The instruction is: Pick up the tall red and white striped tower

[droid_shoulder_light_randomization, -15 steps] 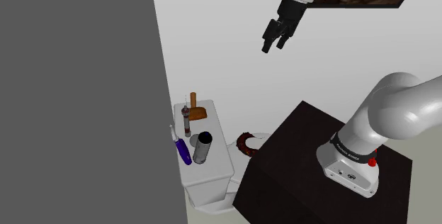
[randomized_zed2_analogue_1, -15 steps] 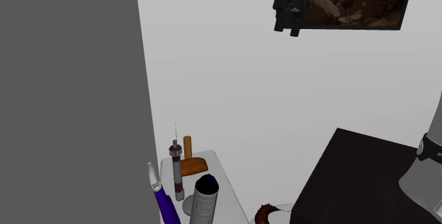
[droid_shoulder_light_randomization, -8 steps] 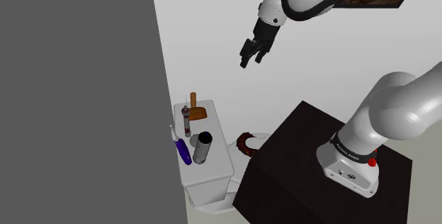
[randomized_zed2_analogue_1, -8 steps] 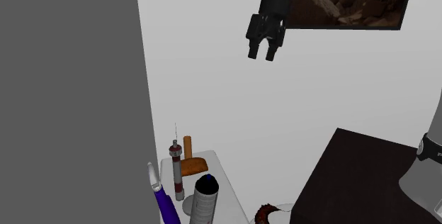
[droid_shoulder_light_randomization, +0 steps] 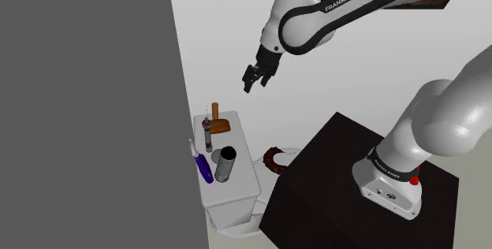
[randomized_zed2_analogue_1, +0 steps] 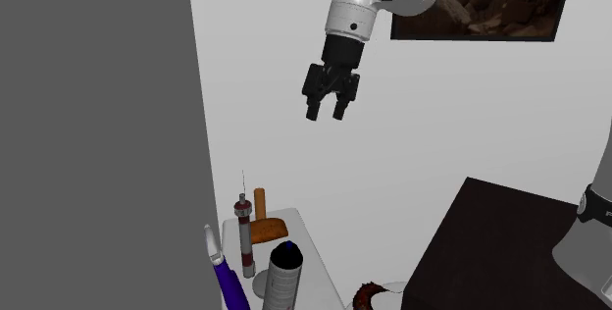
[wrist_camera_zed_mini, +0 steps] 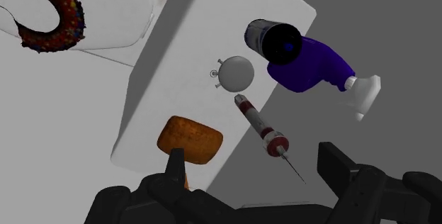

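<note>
The tall red and white striped tower [droid_shoulder_light_randomization: 208, 135] stands upright on a white cabinet top [droid_shoulder_light_randomization: 240, 178], thin spire on top and a round grey stopwatch near its foot. In the second exterior view the tower [randomized_zed2_analogue_1: 243, 235] rises beside a brown wooden piece. My gripper [droid_shoulder_light_randomization: 252, 84] hangs high above the cabinet, up and to the right of the tower in the shoulder view. It is open, with nothing between its fingers [wrist_camera_zed_mini: 333, 162]. From the wrist, the tower [wrist_camera_zed_mini: 261, 125] lies just ahead of the gripper [wrist_camera_zed_mini: 255, 169]. The gripper [randomized_zed2_analogue_1: 328, 114] is well above all the objects.
Around the tower stand a brown wooden piece [droid_shoulder_light_randomization: 218, 121], a grey cylinder with a dark top [droid_shoulder_light_randomization: 225, 163] and a purple bottle with a white tip [droid_shoulder_light_randomization: 203, 166]. A grey wall [droid_shoulder_light_randomization: 87, 105] borders the cabinet. A brown speckled ring [droid_shoulder_light_randomization: 274, 161] lies beside the dark stand [droid_shoulder_light_randomization: 355, 184].
The gripper has come down and to the left in both exterior views, closer to the cabinet, and the forearm has swung into view. The objects have not moved.
</note>
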{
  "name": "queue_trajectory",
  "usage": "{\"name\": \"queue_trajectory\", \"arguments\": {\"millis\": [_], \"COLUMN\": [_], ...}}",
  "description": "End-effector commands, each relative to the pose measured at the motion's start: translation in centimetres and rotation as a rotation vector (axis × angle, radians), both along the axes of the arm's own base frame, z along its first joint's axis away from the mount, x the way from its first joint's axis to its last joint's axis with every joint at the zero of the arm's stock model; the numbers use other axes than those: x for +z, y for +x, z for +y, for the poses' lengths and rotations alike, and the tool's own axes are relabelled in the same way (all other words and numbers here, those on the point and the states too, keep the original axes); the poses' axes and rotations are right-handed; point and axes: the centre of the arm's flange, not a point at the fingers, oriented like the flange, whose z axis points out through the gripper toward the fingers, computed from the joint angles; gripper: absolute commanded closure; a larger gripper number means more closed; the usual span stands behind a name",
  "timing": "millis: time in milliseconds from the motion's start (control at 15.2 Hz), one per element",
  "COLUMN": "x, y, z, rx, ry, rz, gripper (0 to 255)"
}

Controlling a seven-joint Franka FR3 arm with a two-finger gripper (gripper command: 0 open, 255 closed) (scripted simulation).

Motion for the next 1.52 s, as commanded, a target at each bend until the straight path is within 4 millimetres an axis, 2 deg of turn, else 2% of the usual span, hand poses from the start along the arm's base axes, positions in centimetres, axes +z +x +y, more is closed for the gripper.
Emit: {"name": "queue_trajectory", "arguments": {"millis": [0,1056,1122,1452], "x": [-1.9,-16.4,-16.5,-19.1], "y": [1.5,12.2,12.2,12.2], "z": [1.1,11.0,11.1,11.1], "rx": [0.007,0.063,0.063,0.063], "ry": [0.007,0.056,0.057,0.057], "rz": [-0.008,-0.055,-0.055,-0.055], "gripper": [0,0,0,0]}}
